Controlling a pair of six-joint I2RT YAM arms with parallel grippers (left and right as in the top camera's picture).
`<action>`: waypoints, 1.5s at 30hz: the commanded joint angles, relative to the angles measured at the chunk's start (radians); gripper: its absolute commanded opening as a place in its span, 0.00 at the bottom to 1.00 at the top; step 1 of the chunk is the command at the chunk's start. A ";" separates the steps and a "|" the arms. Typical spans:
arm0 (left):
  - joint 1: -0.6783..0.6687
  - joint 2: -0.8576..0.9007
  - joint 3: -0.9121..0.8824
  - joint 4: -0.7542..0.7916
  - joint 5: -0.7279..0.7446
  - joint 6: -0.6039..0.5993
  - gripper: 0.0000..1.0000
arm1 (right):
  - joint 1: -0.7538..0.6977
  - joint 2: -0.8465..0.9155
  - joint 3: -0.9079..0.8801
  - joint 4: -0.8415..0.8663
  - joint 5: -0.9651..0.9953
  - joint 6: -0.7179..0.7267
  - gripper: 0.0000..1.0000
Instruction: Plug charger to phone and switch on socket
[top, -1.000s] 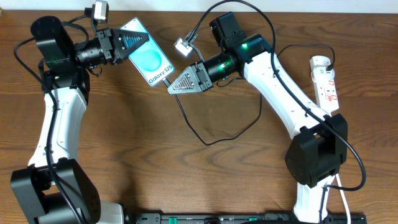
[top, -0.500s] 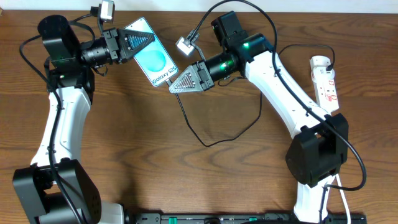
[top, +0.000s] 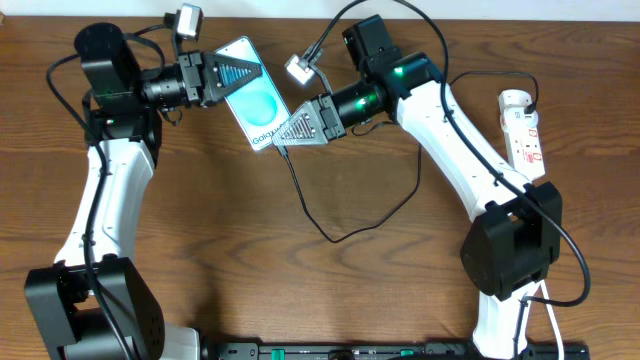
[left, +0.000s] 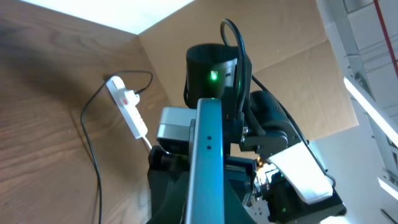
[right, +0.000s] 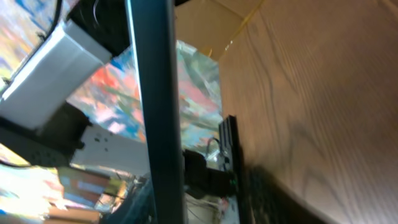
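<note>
Between the left fingers, the phone

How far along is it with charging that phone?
The cable looks plugged into the phone. In hand: the left gripper clamps the blue-screened smartphone by one end, and the right gripper is at its other end, where the thin black charger cable ends. Left: switching on the white power strip, far from both grippers.

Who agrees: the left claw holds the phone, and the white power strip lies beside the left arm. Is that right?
No. The overhead view shows the white power strip lying beside the right arm, not the left. The left claw does hold the phone.
</note>
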 joint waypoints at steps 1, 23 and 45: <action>0.003 -0.007 0.013 0.006 0.043 0.006 0.07 | -0.009 -0.004 0.015 0.001 -0.022 0.000 0.72; 0.183 0.015 0.013 -0.208 -0.102 0.048 0.06 | -0.075 -0.004 0.015 -0.011 -0.022 0.000 0.99; 0.194 0.016 0.013 -1.078 -0.727 0.669 0.07 | -0.074 -0.004 0.015 -0.033 -0.021 0.000 0.99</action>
